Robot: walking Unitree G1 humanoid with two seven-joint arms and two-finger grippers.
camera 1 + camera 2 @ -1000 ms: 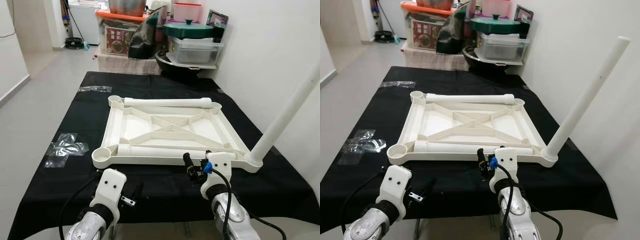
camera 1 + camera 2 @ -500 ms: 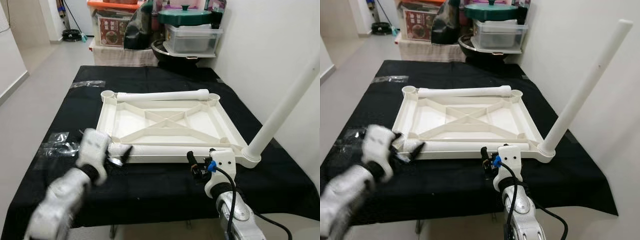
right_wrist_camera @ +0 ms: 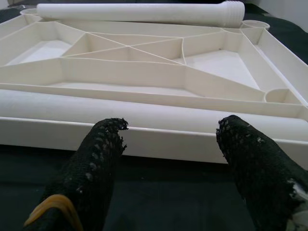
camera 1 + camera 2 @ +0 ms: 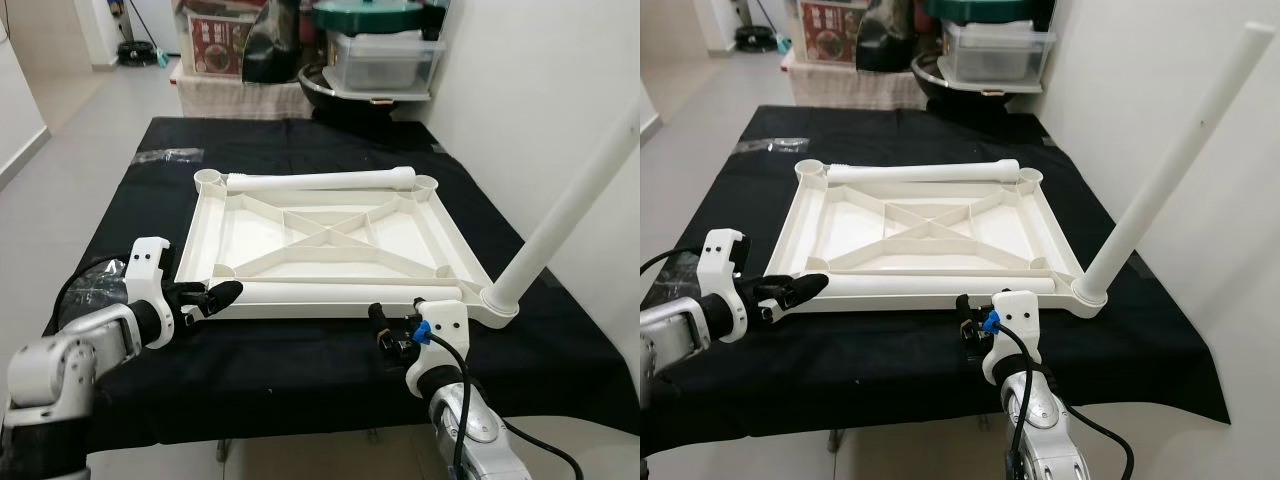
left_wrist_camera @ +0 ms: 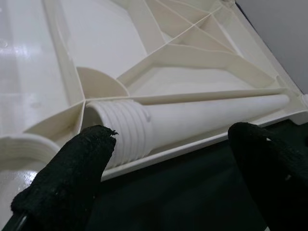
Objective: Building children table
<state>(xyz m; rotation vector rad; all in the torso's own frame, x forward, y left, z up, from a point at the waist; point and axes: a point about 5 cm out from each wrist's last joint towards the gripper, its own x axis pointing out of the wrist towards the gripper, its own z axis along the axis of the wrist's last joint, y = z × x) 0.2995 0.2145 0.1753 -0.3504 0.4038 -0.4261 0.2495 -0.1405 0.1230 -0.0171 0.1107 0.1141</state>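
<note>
My left hand (image 4: 222, 296) sits at the near left corner of the upturned tabletop (image 4: 330, 235), its two black fingers (image 5: 72, 183) spread apart and empty, pointing at the ribbed, threaded end of the loose leg (image 5: 192, 120) that lies inside the tabletop along its near edge. From the left wrist view I see that leg's thread just beside the round corner socket (image 5: 21, 147), with my fingers on either side of it but not touching.

My right hand (image 4: 385, 335) hangs just short of the tabletop's near rim, towards the right. In the right wrist view its fingers (image 3: 98, 163) are also apart, gripping nothing, with the white rim and the lying leg straight ahead.

The tabletop rests underside up on the black-covered desk (image 4: 300, 365). A second loose leg (image 4: 320, 181) lies across its far edge between the two far sockets. A third leg (image 4: 1170, 170) stands fitted in the near right corner socket, leaning outward to the right.

A piece of clear plastic wrap (image 4: 168, 154) lies on the desk's far left part.
</note>
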